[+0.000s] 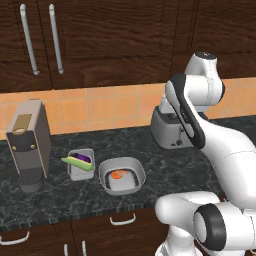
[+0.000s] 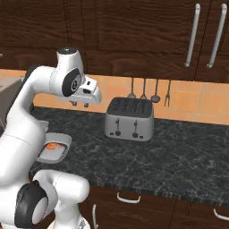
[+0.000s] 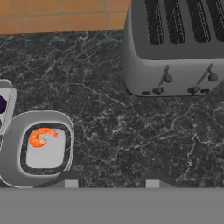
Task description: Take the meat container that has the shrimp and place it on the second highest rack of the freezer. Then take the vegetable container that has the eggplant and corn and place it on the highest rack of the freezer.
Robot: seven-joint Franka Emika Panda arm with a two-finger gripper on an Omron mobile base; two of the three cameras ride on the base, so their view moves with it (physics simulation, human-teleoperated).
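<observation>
The gripper (image 2: 79,104) hangs in the air above the dark marble worktop (image 1: 165,165), just left of the toaster (image 2: 129,118) from the right base camera, empty, nothing between the fingers. The fingers stand parted in the hand view, tips (image 3: 70,181) at the bottom edge with bare worktop between them.

The shrimp container (image 1: 121,175), a grey rounded tray with one orange shrimp (image 3: 41,136), sits on the worktop near its front edge, well below the gripper and off to its left side. In the hand view it lies at lower left, just beside the left fingertip, not touched.

The vegetable container (image 1: 81,164), with the purple eggplant and yellow-green corn, sits just left of the shrimp container, nearly touching it. A coffee machine (image 1: 29,145) stands at the worktop's left end. The toaster is near the back wall, apart from both containers.
</observation>
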